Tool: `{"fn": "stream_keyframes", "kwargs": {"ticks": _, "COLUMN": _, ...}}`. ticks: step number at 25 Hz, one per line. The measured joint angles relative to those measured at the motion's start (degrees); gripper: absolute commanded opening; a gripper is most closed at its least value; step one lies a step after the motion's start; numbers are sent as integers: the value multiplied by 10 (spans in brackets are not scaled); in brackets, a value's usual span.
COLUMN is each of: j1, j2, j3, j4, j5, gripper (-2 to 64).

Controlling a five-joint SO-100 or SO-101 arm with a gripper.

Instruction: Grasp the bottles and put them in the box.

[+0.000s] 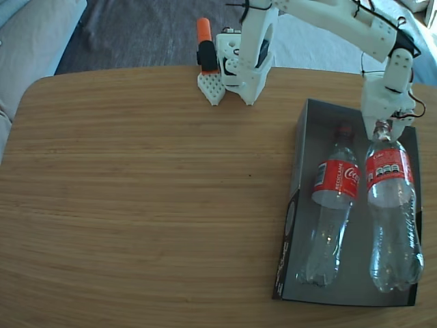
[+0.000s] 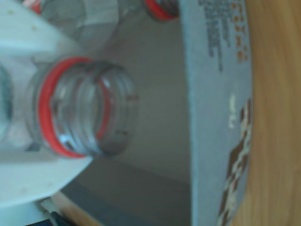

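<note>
**Left bottle lies in the box, gripper at the neck of the right one**

In the fixed view, the cardboard box (image 1: 304, 137) sits on the right side of the wooden table (image 1: 136, 205), its grey inside facing up and its black printed wall toward the table's middle. One clear Coca-Cola bottle lies in it and a second is held just above, beside it, necks pointing to the far end. The left bottle (image 1: 333, 205) rests just beside the right bottle (image 1: 391, 212); their red labels are nearly level.

The white arm (image 1: 341, 20) reaches from its base (image 1: 242, 65) at the table's far edge down to the gripper (image 1: 382, 128), which sits over the open neck of the right bottle. In the wrist view the white fingers (image 2: 28, 179) lie on either side of that neck, by its red ring (image 2: 47, 99), and pinch it. The other bottle's red ring (image 2: 160, 9) shows at the top edge.
</note>
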Motion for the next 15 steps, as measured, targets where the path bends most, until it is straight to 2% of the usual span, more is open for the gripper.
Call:
{"fn": "stream_keyframes", "kwargs": {"ticks": 12, "j1": -1, "j2": -49, "j3": -40, "j4": -14, "j5": 0, "gripper": 7}}
{"fn": "stream_keyframes", "kwargs": {"ticks": 13, "j1": -1, "j2": -49, "j3": -40, "j4": -14, "j5": 0, "gripper": 29}}
{"fn": "stream_keyframes", "kwargs": {"ticks": 15, "j1": -1, "j2": -49, "j3": -40, "j4": -14, "j5": 0, "gripper": 154}}
